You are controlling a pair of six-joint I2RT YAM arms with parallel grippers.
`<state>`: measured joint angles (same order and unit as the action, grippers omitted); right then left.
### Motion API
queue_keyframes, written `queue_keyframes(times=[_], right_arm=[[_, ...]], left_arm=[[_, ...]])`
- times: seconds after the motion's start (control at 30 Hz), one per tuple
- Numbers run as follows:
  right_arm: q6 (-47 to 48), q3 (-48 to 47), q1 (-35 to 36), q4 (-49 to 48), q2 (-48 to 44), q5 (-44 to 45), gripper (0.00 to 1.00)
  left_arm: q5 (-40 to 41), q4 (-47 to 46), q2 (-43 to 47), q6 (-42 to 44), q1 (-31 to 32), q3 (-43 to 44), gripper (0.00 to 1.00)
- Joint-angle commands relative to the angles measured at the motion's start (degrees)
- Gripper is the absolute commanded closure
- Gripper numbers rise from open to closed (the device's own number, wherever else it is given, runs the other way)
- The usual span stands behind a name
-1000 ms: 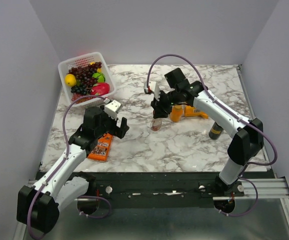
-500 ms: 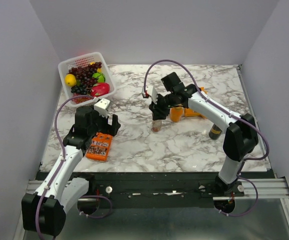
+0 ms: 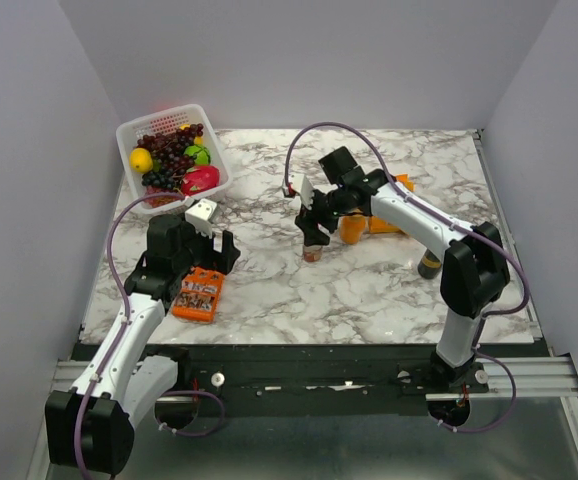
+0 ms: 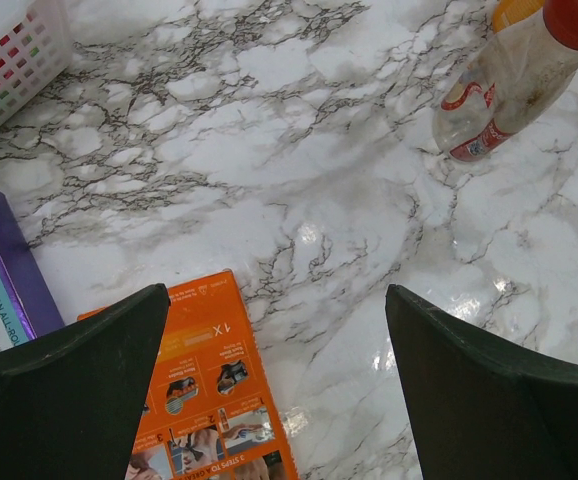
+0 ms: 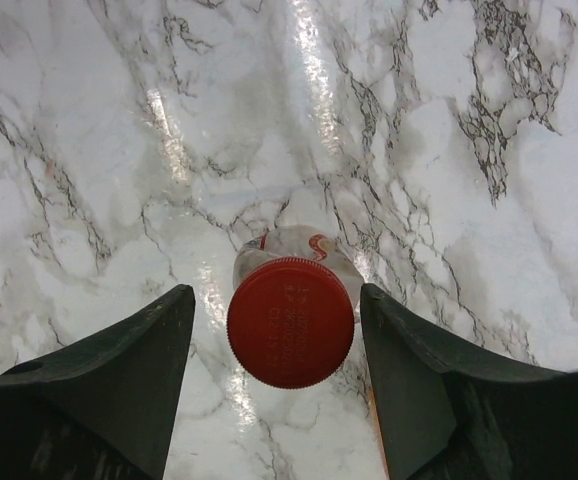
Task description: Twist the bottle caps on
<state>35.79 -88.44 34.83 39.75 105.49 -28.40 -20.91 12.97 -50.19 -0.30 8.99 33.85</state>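
The right gripper (image 3: 314, 230) hangs over the clear bottle (image 5: 287, 243) near the middle of the worktop (image 3: 369, 295), its jaws parted either side of the red cap (image 5: 290, 322) on the bottle's neck (marble shows in the gap on one side). The orange bottle (image 3: 353, 230) stands just beside it, toward the right edge. The left gripper (image 4: 277, 292), spread wide and empty, hovers over an orange packet (image 4: 209, 400) near the left edge

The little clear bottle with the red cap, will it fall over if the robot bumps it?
Probably. The clear bottle stands tall and narrow on the shiny marble table, so a sideways bump could tip it. It looks like thin plastic, so likely light. Its round body would probably roll once down.
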Motion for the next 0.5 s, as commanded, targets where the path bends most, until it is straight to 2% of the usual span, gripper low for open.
queue_keyframes(times=[0.0,0.1,0.13,0.27,0.4,0.43,0.47], right_arm=[[-0.72,-3.05,-0.55,-1.16,1.38,1.86,0.18],[-0.98,-4.19,-0.73,-1.16,1.65,2.21,0.07],[-0.99,-4.37,-0.99,-1.16,1.56,2.12,0.01],[-1.60,-5.77,-1.43,-0.90,0.77,1.51,0.00],[-2.56,-11.74,-1.43,3.31,-2.56,-0.42,0.00],[-4.92,-13.23,-1.43,1.67,-4.83,2.10,0.00],[-11.21,-13.77,-1.43,0.61,-6.25,4.30,0.00]], left_arm=[[-3.09,0.03,0.71,-1.20,-0.73,-0.27,0.01],[-3.44,0.12,0.71,-1.29,-1.00,-0.36,0.01],[-3.53,0.04,0.71,-1.29,-1.00,-0.45,0.01],[-3.97,-0.58,0.71,-1.64,-1.17,-0.97,0.01],[-4.58,-1.02,1.33,-1.73,-1.08,-0.71,0.01],[-4.58,-1.11,1.50,-1.47,-1.08,-0.10,0.01],[-4.93,-1.28,1.76,-1.29,-1.17,0.25,0.01]])
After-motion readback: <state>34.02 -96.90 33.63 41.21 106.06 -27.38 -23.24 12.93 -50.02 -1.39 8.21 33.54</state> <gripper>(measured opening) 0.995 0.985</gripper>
